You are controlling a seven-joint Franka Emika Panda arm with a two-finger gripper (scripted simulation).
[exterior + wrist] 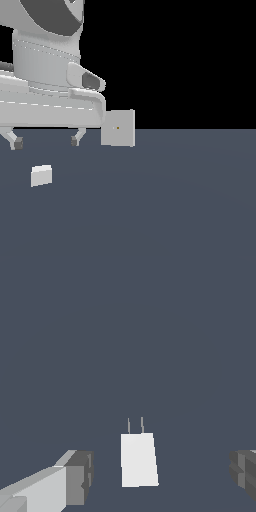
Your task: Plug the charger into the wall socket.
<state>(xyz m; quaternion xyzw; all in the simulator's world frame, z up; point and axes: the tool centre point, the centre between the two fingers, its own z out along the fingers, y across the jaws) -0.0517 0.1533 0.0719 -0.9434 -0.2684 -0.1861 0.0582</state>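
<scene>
The charger [41, 175] is a small white block lying on the grey floor at the exterior view's left. In the wrist view the charger [138, 459] shows two thin prongs at one end and lies between my fingers. My gripper [46, 142] hangs above the charger, open and empty, with its fingertips [18, 144] clear of the block. In the wrist view the gripper [162, 478] is wide open around the block without touching it. The wall socket [118, 128] is an upright light-grey square plate with a tiny orange dot, standing farther back, to the exterior view's right of the gripper.
The arm's large white body [45, 75] fills the upper left of the exterior view. The floor [175, 200] is flat dark grey-blue.
</scene>
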